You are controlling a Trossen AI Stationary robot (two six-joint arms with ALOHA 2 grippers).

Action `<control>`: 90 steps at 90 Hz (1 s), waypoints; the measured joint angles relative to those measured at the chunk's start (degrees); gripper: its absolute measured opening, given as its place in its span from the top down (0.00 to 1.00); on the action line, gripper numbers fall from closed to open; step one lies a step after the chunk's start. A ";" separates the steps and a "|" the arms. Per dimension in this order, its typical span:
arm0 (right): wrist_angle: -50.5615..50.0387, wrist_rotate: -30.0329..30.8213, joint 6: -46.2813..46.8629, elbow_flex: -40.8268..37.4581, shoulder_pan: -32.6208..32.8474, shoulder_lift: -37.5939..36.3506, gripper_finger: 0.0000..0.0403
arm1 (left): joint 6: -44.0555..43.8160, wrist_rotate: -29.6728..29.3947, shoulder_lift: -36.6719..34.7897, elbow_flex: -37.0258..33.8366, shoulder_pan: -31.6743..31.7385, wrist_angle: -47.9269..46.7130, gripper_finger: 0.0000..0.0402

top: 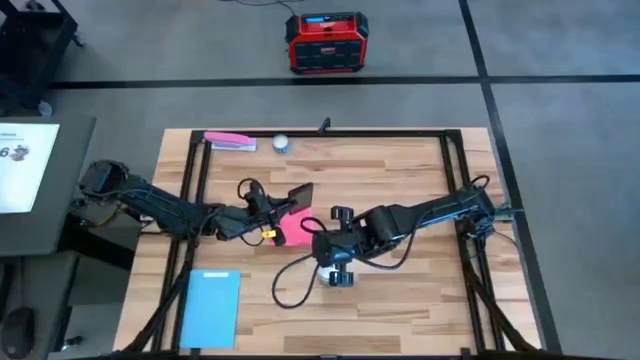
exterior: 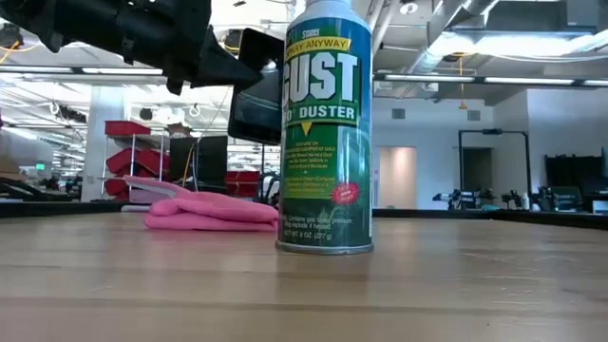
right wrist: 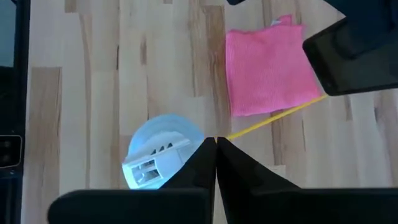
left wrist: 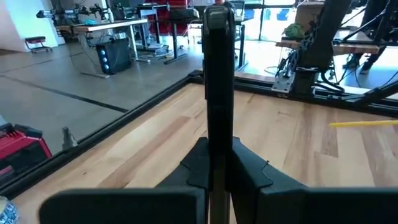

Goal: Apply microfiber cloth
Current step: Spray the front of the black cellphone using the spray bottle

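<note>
My left gripper [top: 275, 203] is clamped on the black phone [top: 298, 195], holding it on edge above the table; from my wrist the phone [left wrist: 217, 81] stands as a thin dark slab between my fingers [left wrist: 249, 168]. The microfiber cloth [top: 293, 228] lies flat on the wood just beside and partly under that phone, folded, pink [right wrist: 270, 62]. My right gripper [top: 323, 262] hovers near the cloth's other side, its jaws pressed together on nothing, above the duster can [right wrist: 158, 158]. That can [exterior: 325, 128] stands upright in front of the cloth [exterior: 214, 211]. A light-blue rectangle [top: 212, 305] lies well apart, near the table [top: 400, 310] edge.
</note>
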 joint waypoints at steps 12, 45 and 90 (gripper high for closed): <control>0.21 -0.04 0.00 -0.03 0.00 0.00 1.00 | -0.01 0.00 0.00 0.00 0.00 0.07 0.97; 0.53 -0.11 -0.02 -0.05 0.00 0.02 1.00 | 0.01 0.01 0.02 0.00 0.00 0.27 0.97; 0.88 -1.19 0.02 -0.07 0.00 0.07 1.00 | 0.01 0.02 0.02 -0.02 0.00 0.35 0.97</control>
